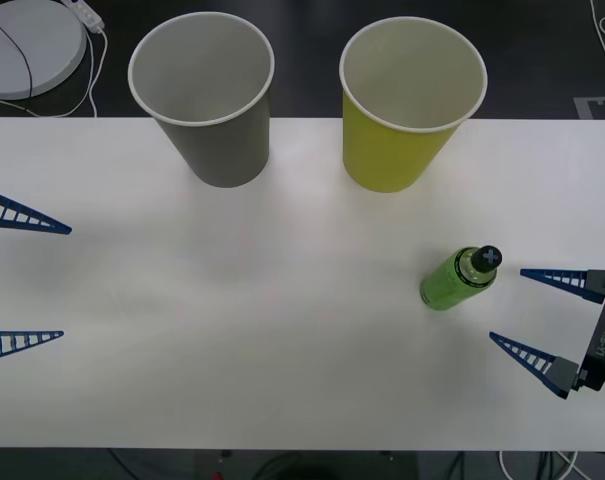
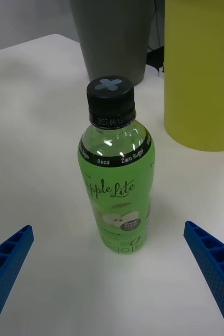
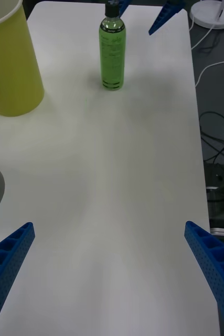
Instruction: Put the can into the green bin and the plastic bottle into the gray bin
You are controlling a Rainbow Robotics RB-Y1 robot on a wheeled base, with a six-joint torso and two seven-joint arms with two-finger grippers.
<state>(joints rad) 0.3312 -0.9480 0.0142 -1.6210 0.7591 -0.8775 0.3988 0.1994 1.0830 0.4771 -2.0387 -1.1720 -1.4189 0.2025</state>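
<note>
The plastic bottle (image 1: 460, 279) stands upright on the white table at the right, bright green with a black cap; the right wrist view shows the bottle (image 2: 116, 178) close up, and the left wrist view shows the bottle (image 3: 112, 50) far off. My right gripper (image 1: 509, 304) is open just right of it, fingers apart, touching nothing. At the back stand the gray bin (image 1: 204, 95) and, to its right, the green bin (image 1: 410, 100). My left gripper (image 1: 64, 282) is open at the table's left edge. No can is in view.
A white round disc with a cable (image 1: 27, 45) lies on the dark floor beyond the table's far left corner. Cables (image 3: 216, 152) run on the floor past the table edge. The white table (image 1: 262, 320) spreads between the two arms.
</note>
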